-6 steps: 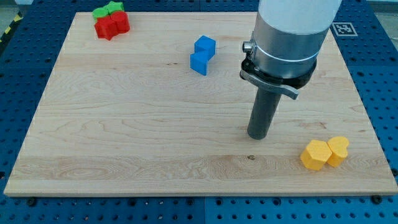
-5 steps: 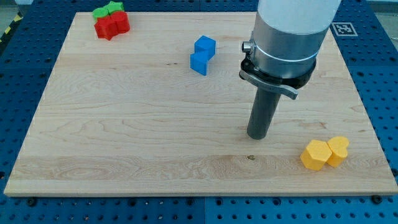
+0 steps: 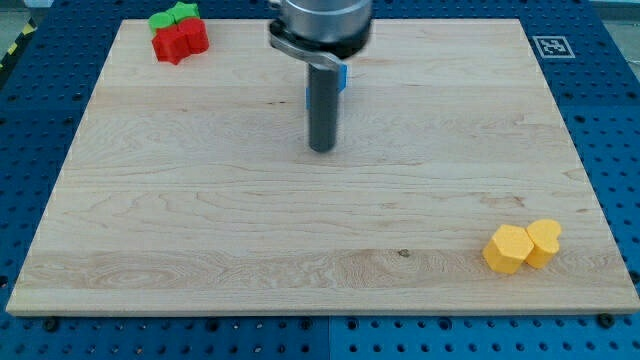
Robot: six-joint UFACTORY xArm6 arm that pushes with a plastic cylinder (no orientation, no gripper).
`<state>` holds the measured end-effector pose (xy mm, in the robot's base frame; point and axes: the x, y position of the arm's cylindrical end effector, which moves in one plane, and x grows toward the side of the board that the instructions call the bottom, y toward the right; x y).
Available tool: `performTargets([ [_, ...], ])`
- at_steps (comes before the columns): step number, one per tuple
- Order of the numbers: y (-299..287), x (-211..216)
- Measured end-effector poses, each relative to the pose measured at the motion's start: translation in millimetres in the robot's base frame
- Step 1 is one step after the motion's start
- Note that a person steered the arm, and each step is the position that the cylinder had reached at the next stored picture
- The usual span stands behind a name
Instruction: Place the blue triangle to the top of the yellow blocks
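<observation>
Far to the view's left and toward the view's top from my tip (image 3: pixel 322 150), a cluster sits in the corner of the wooden bench (image 3: pixel 200 220). It is made of two green blocks (image 3: pixel 175 14) touching the red blocks (image 3: pixel 180 40) below them. The green looks like two pieces, a round one and a star, and the red like two pressed together.

My tip rests on the bench, and the dark rod (image 3: pixel 322 105) rises straight up from it toward the view's top. The arm ends in this plain rod rather than a claw, so it has nothing to open, close or grip with.

The blue block (image 3: pixel 343 77) lies directly behind the rod, just toward the view's top from my tip. Only thin slivers of blue show on either side of the rod. Whether there is one blue piece or two, whether it is a triangle, and whether the rod touches it cannot be told.

Well off to the view's right and bottom from my tip lie two yellow blocks, touching each other. The yellow hexagon (image 3: pixel 505 249) is nearer my tip, and the yellow heart (image 3: pixel 544 241) is just beyond it.

Farthest to the right and toward the top from my tip, one black-and-white marker (image 3: pixel 553 46) sits at the bench's corner.
</observation>
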<state>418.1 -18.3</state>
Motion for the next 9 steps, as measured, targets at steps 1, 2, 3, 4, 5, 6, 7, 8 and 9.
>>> performTargets([
  [1,-36.5,-33.3],
  [2,-38.8,-35.3],
  [3,-38.8,-42.3],
  [4,-36.0,-73.9],
  [5,10.9,-84.5],
  [6,40.2,-79.4],
  [7,40.2,-69.1],
  [8,40.3,-68.5],
  [9,21.1,-79.8],
])
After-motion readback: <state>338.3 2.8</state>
